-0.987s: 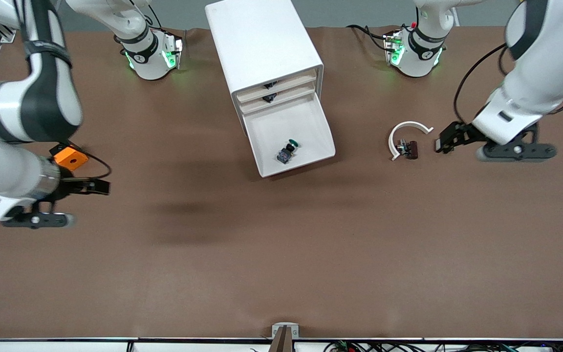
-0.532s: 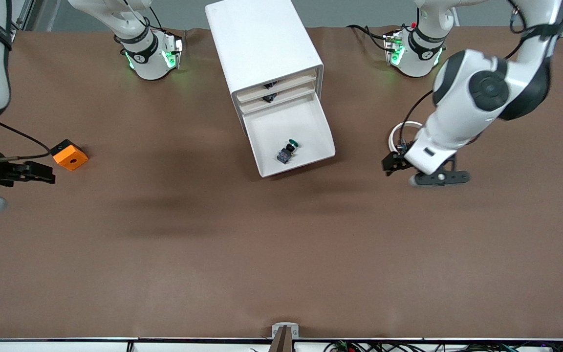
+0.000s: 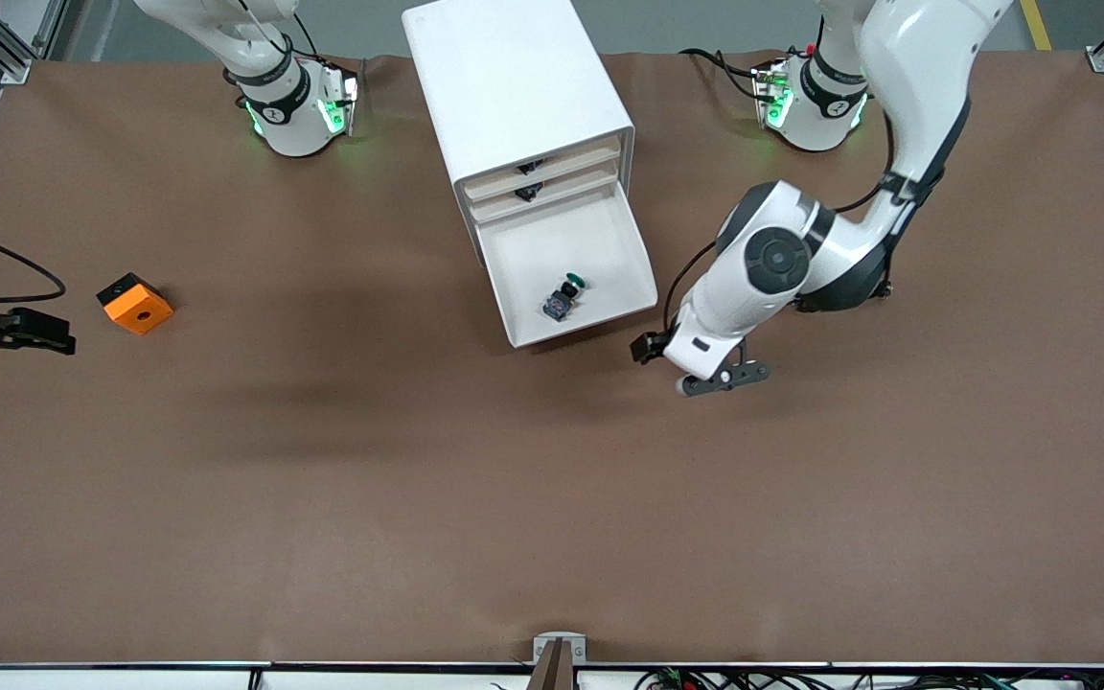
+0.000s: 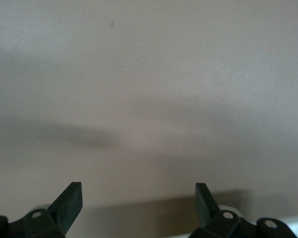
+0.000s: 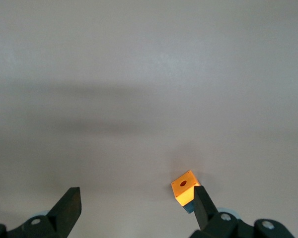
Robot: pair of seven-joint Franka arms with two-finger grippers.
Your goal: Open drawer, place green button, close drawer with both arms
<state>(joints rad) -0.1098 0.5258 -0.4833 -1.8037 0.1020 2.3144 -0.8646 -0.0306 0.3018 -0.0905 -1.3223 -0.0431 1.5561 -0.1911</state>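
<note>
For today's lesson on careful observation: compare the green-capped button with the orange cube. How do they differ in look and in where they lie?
The button has a green cap on a dark body; the orange cube has a black side and a hole in its top. The button lies inside the open drawer; the cube sits on the bare table, toward the right arm's end. Both are small, and neither is held.

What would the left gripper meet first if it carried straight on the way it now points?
Most likely the bare table, just in front of the open drawer: the left gripper shows only tabletop ahead in its wrist view. Depth is unclear, so it might graze the drawer's front.
</note>
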